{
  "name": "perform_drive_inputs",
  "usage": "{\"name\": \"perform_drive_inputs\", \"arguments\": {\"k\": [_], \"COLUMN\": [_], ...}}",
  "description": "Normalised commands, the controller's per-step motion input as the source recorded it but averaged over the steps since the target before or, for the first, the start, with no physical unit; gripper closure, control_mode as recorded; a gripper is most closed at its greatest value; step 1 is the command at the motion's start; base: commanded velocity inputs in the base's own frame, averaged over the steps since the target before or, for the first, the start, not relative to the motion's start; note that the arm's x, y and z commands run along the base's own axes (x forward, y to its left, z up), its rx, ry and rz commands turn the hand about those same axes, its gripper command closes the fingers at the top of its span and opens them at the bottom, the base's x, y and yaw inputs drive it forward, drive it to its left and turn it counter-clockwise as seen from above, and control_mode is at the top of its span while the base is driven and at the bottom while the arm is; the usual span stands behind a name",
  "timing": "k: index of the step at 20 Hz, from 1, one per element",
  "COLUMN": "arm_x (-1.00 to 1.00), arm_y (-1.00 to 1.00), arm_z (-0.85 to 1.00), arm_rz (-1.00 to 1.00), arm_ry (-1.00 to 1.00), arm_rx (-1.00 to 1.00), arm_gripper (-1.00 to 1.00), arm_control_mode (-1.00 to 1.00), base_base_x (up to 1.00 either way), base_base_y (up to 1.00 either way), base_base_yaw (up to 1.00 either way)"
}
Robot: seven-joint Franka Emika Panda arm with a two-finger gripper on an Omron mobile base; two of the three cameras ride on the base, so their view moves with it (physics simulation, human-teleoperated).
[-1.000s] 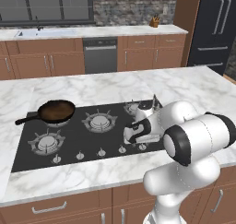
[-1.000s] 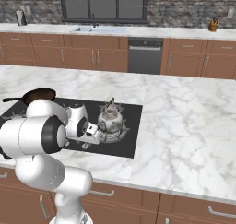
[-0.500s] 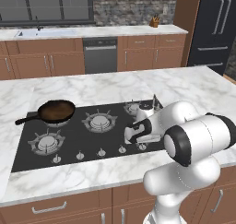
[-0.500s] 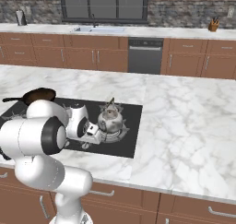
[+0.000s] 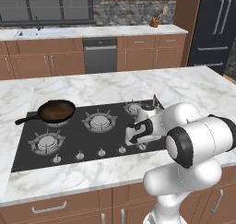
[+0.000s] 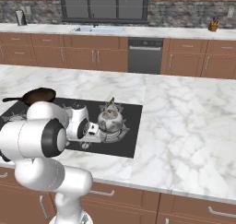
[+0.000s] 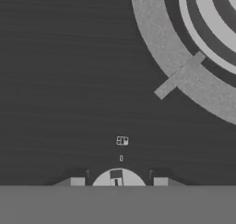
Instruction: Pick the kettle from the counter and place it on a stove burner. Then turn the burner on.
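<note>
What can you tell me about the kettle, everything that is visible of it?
The kettle is small, squat and silver-grey, metal by its look, with a rounded body, an arched top handle and a lid knob. It stands upright on the stove burner at the right end of the black cooktop, resting on the pronged grate. The white arm reaches low beside it. Whether anything else touches the kettle cannot be told.

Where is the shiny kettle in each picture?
Left base view: the kettle peeks out behind the white arm, on the right front burner of the black cooktop.
Right base view: kettle plainly visible on the cooktop's right end, beside the arm's wrist.
Hand view: I cannot make it out.
Shared landmark: the frying pan.
</note>
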Motion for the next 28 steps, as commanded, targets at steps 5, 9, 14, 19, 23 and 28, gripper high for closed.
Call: {"name": "perform_drive_inputs", "arguments": {"k": [5,9,14,19,23,28], "arm_x": [-0.51,-0.5,-0.44,-0.28,-0.14,-0.43], "arm_y": [0.0,0.0,0.0,0.0,0.0,0.04], "arm_z": [-0.2,-0.39,-0.52,-0.54,-0.62,-0.1], "arm_rz": [0.59,0.76,0.85,0.91,0.98,0.66], "arm_ry": [0.0,0.02,0.05,0.06,0.05,0.01], "arm_rx": [0.0,0.0,0.0,0.0,0.0,-0.02], "arm_gripper": [1.0,1.0,1.0,1.0,1.0,1.0], "arm_control_mode": [-1.0,-1.0,-1.0,-1.0,-1.0,-1.0], "base_base_x": [0.0,0.0,0.0,0.0,0.0,0.0], "base_base_y": [0.0,0.0,0.0,0.0,0.0,0.0], "base_base_yaw": [0.0,0.0,0.0,0.0,0.0,0.0]}}
